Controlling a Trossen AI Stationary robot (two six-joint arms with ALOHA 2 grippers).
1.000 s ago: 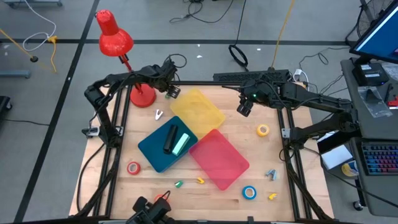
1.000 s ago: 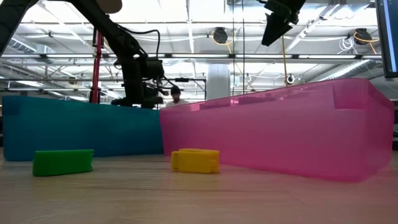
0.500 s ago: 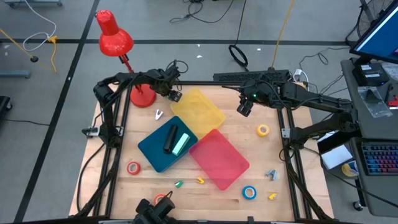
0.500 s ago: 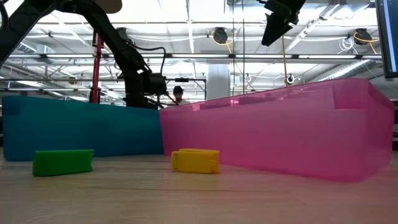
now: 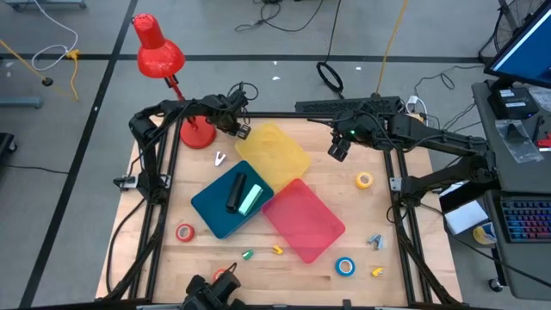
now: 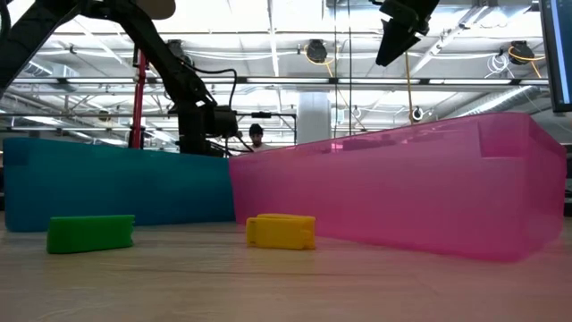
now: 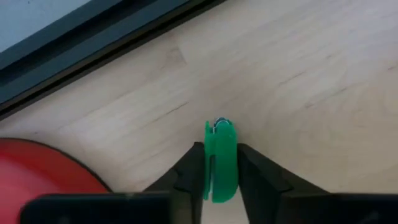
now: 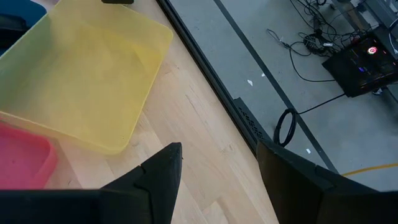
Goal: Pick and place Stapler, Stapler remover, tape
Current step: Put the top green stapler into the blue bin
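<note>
My left gripper (image 5: 237,127) is low at the table's far left, beside the red lamp's base (image 5: 196,133), and is shut on a small green stapler remover (image 7: 219,158). My right gripper (image 5: 338,148) hangs open high over the far right part, and its fingers (image 8: 163,168) hold nothing. A black stapler (image 5: 234,194) and a pale green one (image 5: 250,200) lie in the blue tray (image 5: 211,211). Red tape (image 5: 185,232), yellow tape (image 5: 364,180) and blue tape (image 5: 345,266) lie flat on the wood. In the low view the blue tray hides my left gripper's fingers. My left gripper pinches the green stapler remover by its two flat sides (image 7: 214,168) between its two fingers. The fingers come from above, pointing steeply down. The remover stands on edge between them, and its metal-tipped end (image 7: 219,123) reaches past the fingertips. I cannot tell whether it rests on the wood.
A yellow tray (image 5: 273,153) and a pink tray (image 5: 303,220) sit mid-table beside the blue one. Loose removers lie near the front edge: green (image 5: 248,255), yellow (image 5: 277,250), another yellow (image 5: 377,271). A grey one (image 5: 375,242) and a white one (image 5: 219,158) lie apart.
My left gripper has sunk toward the table next to the lamp's base and has then kept still. My right arm has not moved.
</note>
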